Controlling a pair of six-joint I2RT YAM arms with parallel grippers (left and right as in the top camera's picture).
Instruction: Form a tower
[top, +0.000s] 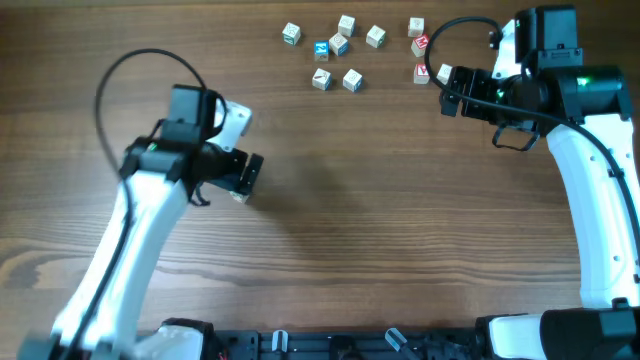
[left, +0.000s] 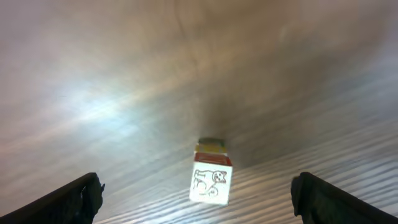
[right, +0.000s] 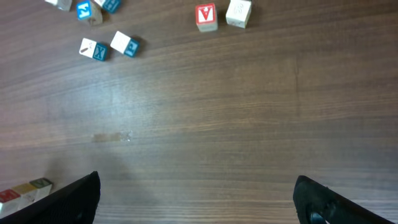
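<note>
The tower is a stack of three small letter cubes on the wooden table. Its pale top face shows a cat drawing, with a red side under it and yellow and green cubes below. My left gripper hangs open above it, both fingers wide apart and clear of the stack. From overhead, the tower peeks out just below the left gripper. My right gripper stands open and empty at the right, near the loose cubes. In the right wrist view, the right gripper frames bare wood, with the tower at the lower left edge.
Several loose letter cubes lie scattered at the back of the table, among them a red V cube, a pale cube and blue-faced ones. Black cables loop off both arms.
</note>
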